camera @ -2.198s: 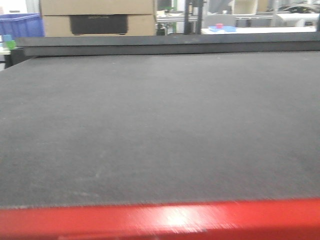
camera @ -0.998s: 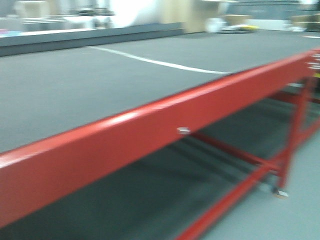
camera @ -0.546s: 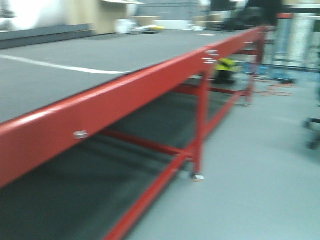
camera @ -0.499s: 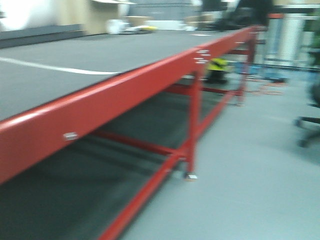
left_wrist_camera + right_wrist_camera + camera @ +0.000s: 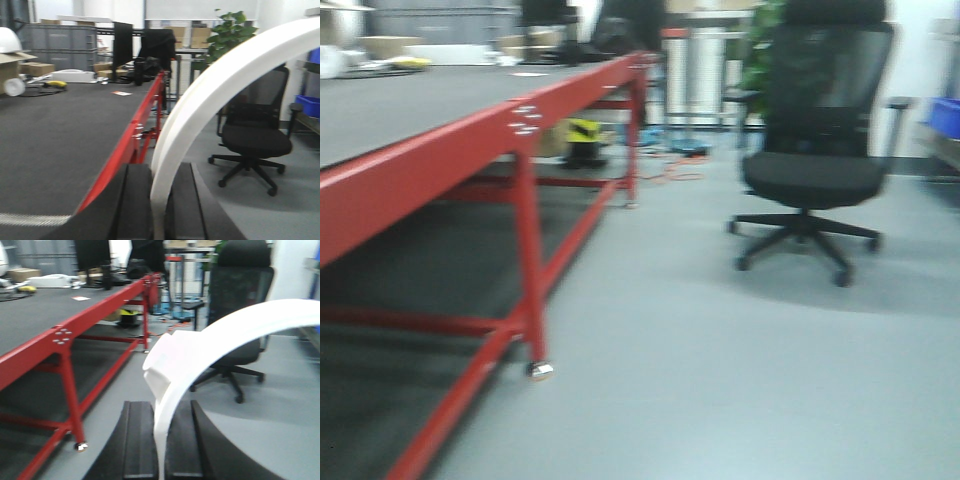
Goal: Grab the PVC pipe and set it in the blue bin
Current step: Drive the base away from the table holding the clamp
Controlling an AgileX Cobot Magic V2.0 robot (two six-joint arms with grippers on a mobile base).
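Note:
My left gripper (image 5: 160, 172) is shut on a white curved PVC pipe (image 5: 220, 80) that arcs up and to the right out of the frame. My right gripper (image 5: 162, 410) is shut on a white curved PVC piece (image 5: 225, 335) with a blocky flattened end at its upper left. Whether these are one pipe or two, I cannot tell. A blue bin (image 5: 947, 115) shows at the far right on a low shelf, and also in the left wrist view (image 5: 309, 105). Neither gripper shows in the front view.
A long red-framed table (image 5: 440, 160) with a dark top runs along the left, with boxes and clutter at its far end. A black office chair (image 5: 815, 170) stands on the grey floor ahead right. A potted plant (image 5: 227, 30) stands behind it.
The front view has swung right, from the table top along the red frame to the open floor, the chair and the blue bin.

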